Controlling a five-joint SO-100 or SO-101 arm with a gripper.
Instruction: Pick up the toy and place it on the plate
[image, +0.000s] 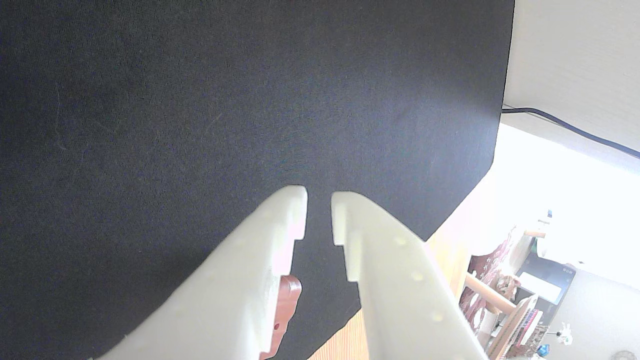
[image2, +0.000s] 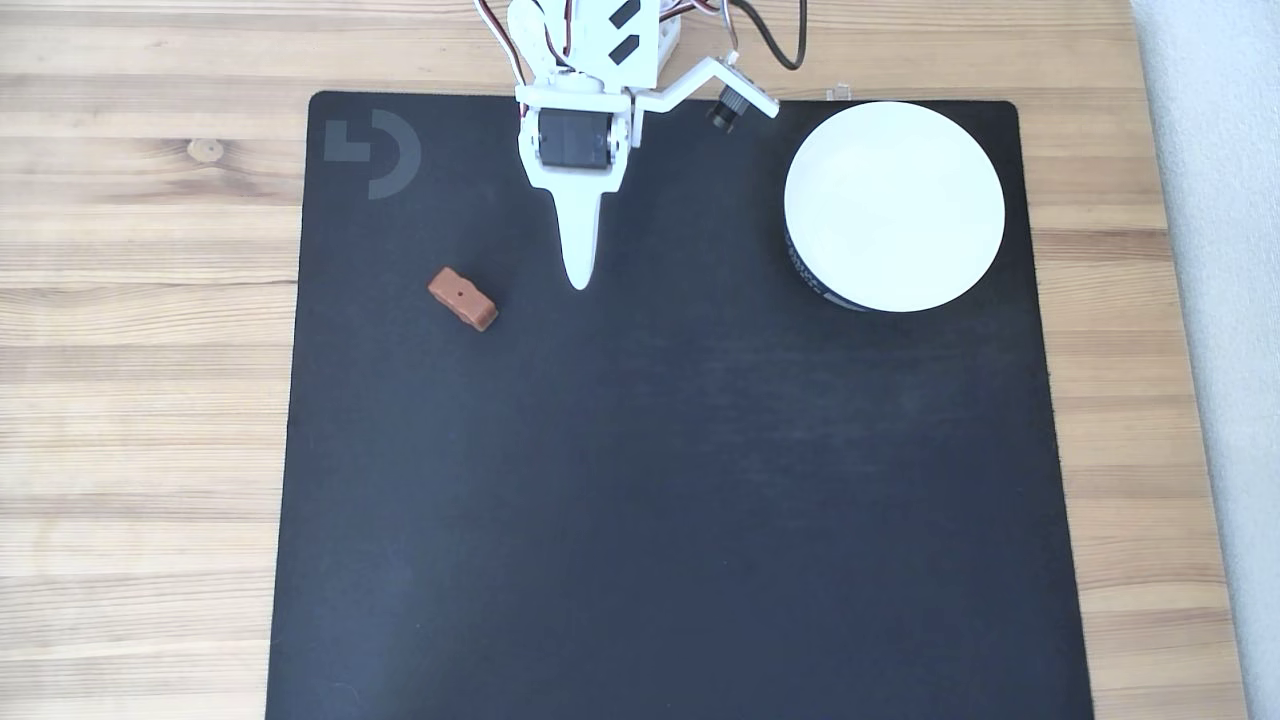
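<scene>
Fixed view showed a big black mat lying on a wooden tabletop. The white robot arm reached in from the top edge, and its gripper pointed down the picture over the mat. The small reddish-brown toy lay flat on the mat, a little to the left of the gripper tip and not touching it. It had a tiny dark dot on top. The round white plate sat near the top right corner of the mat, well apart from the toy, with a dark band showing along its lower left side. The plate had nothing in it. A faint grey logo was printed in the top left corner of the mat. In the wrist view, the gripper had its two white fingers a little way apart, with only dark mat showing in the gap, so it held nothing. The toy peeked out low in the picture, partly hidden behind the left finger, resting on the mat. A black cable ran across the pale surface at the upper right.
</scene>
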